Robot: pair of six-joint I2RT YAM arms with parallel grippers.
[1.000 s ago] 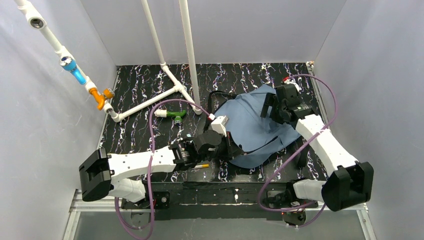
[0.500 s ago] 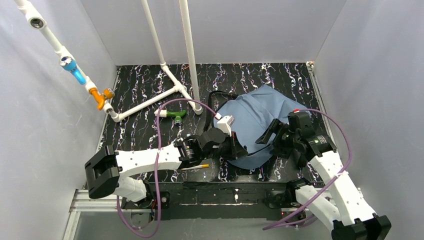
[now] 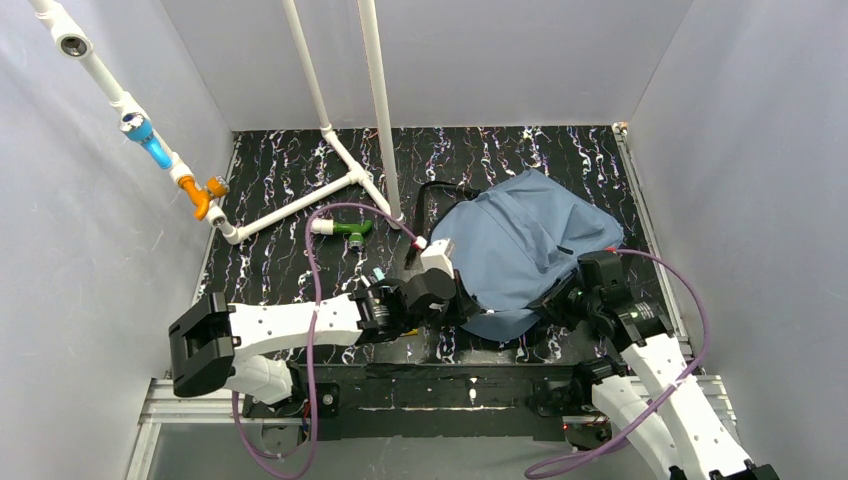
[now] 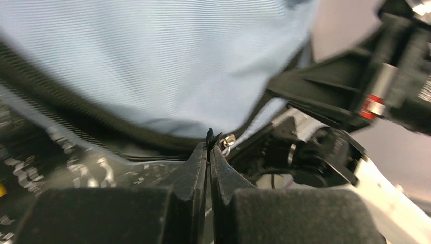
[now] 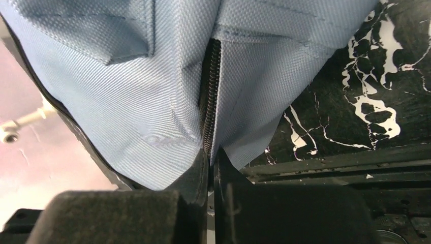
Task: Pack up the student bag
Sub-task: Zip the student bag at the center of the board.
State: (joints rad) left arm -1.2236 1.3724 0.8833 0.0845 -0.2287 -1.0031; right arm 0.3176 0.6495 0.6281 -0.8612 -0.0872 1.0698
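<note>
Pinching bag (image 3: 520,245), lying on counter (image 3: 280,270) between both tools: right tool (image 5: 210,155) closed on zipper seam (image 5: 211,91) at its tips, left tool (image 4: 209,141) closed on zipper pull tab. Risk: thin fabric slipping out if tugged

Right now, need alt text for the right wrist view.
The right gripper is shut on the lower edge of the slate-blue student bag, pinching it where the black zipper ends. The fabric fills most of the frame, and the black marbled table shows at right.
</note>
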